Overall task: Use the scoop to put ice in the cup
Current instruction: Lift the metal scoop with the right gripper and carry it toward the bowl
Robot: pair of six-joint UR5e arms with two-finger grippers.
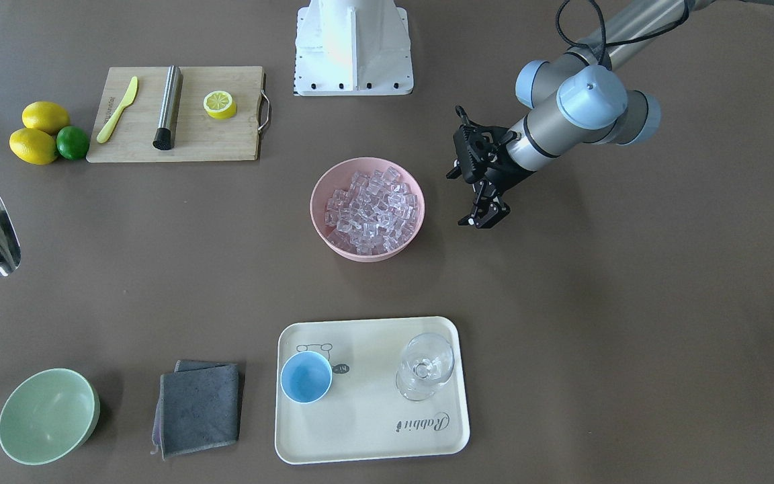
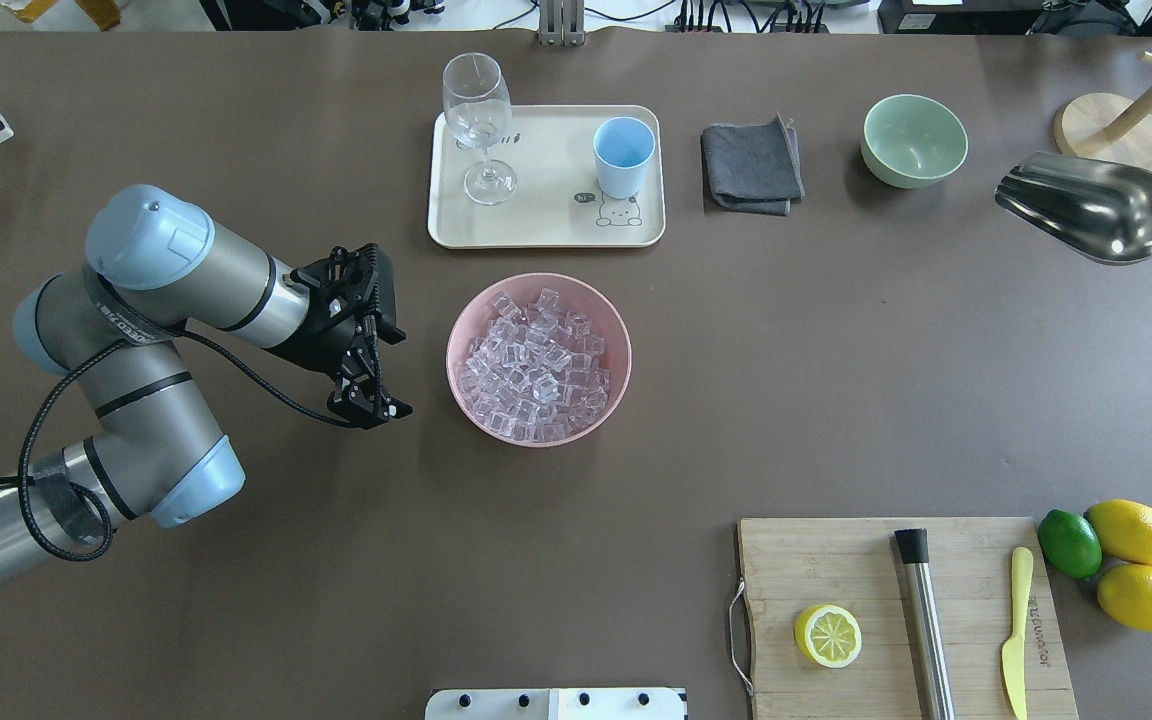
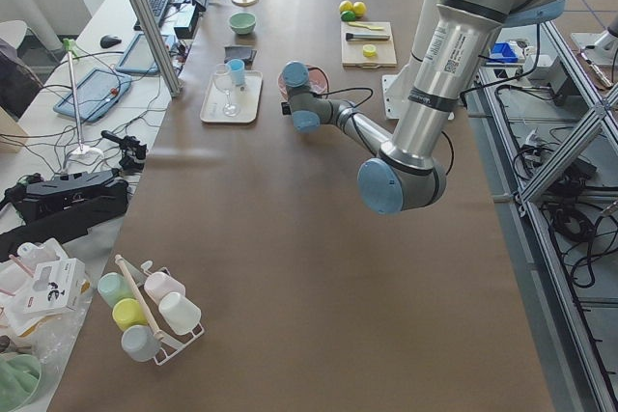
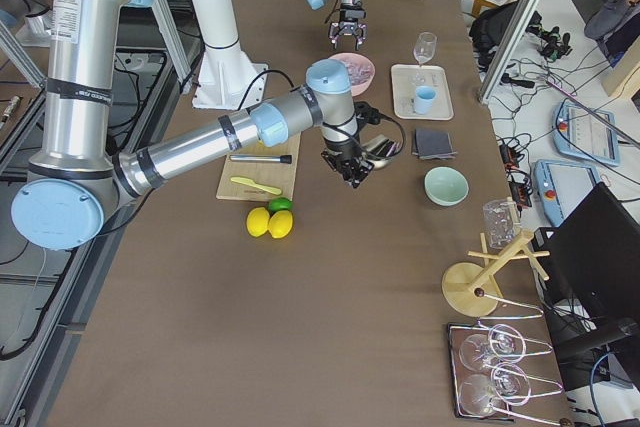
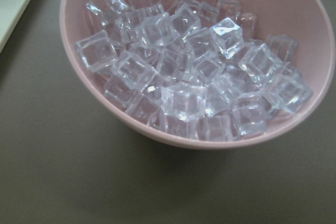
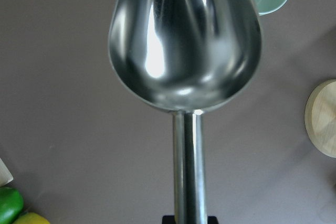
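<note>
The ice [image 2: 536, 365] is a heap of clear cubes in a pink bowl [image 1: 367, 254] at the table's middle; it fills the left wrist view [image 5: 194, 72]. The light-blue cup [image 2: 623, 155] stands upright and empty on a cream tray [image 2: 546, 190] beyond the bowl. My left gripper [image 2: 374, 405] is open and empty, pointing down beside the bowl's left side, apart from it. My right gripper [image 4: 352, 169] is shut on the handle of the shiny metal scoop [image 2: 1086, 205]. The scoop [image 6: 184, 40] is empty and held above the table at the far right, near the pale green bowl.
A clear stemmed glass [image 2: 477, 110] stands on the tray left of the cup. A grey cloth [image 2: 751, 165] and a pale green bowl [image 2: 913, 140] lie right of the tray. A cutting board [image 2: 836, 560] with lemon half, steel cylinder and yellow knife is near right, lemons beside it.
</note>
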